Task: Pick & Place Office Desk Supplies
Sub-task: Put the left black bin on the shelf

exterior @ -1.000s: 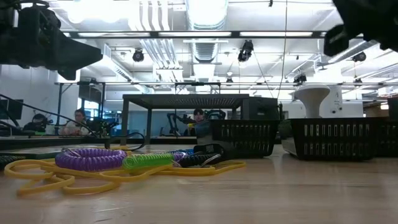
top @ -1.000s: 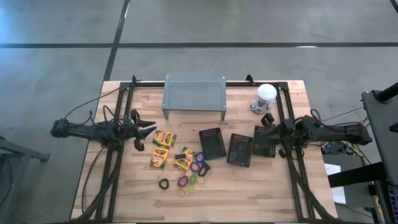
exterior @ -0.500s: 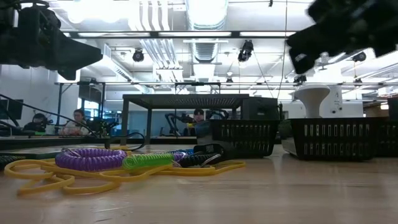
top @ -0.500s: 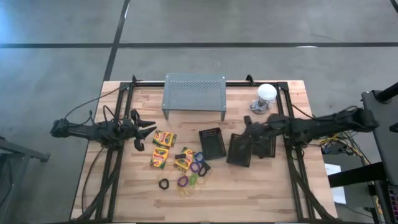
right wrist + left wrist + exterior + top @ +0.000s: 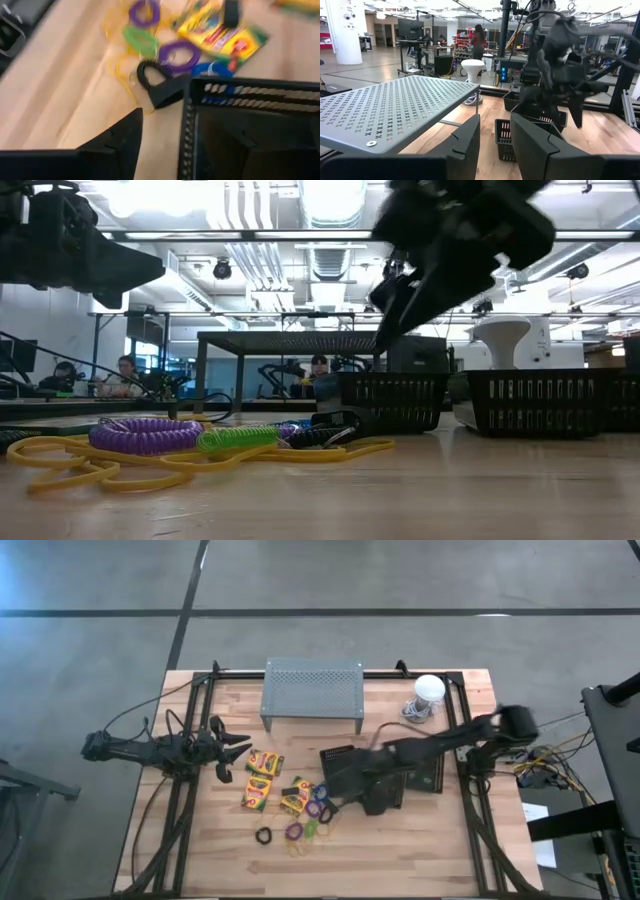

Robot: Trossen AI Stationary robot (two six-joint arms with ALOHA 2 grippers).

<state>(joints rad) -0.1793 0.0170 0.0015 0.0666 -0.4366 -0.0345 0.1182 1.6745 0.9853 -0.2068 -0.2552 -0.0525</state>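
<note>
Three black mesh baskets (image 5: pixel 337 756) (image 5: pixel 386 802) (image 5: pixel 432 772) stand on their bottoms right of the table's middle. Yellow-and-green crayon boxes (image 5: pixel 264 762) (image 5: pixel 258 794) lie flat left of them. Coloured band loops (image 5: pixel 302 825) (image 5: pixel 177 53) lie in a loose pile near the front. My right gripper (image 5: pixel 352 785) (image 5: pixel 552 107) (image 5: pixel 165 140) hangs open over the leftmost basket's near rim (image 5: pixel 240 90), tipped down toward the loops, holding nothing. My left gripper (image 5: pixel 236 747) (image 5: pixel 495 145) waits level at the table's left, open with nothing between its fingers.
A grey perforated metal stand (image 5: pixel 313 690) fills the far middle of the table, and a white dome (image 5: pixel 429 689) sits at the far right. Black frame rails (image 5: pixel 190 790) run along both sides. Bare wood lies near the front edge (image 5: pixel 400 860). People sit in the room behind.
My right arm has swung out from the table's right edge toward the left, passing over the baskets, and its gripper has tipped from about level to slanting down. It now hangs over the leftmost basket, close to the band loops. No object has moved.
</note>
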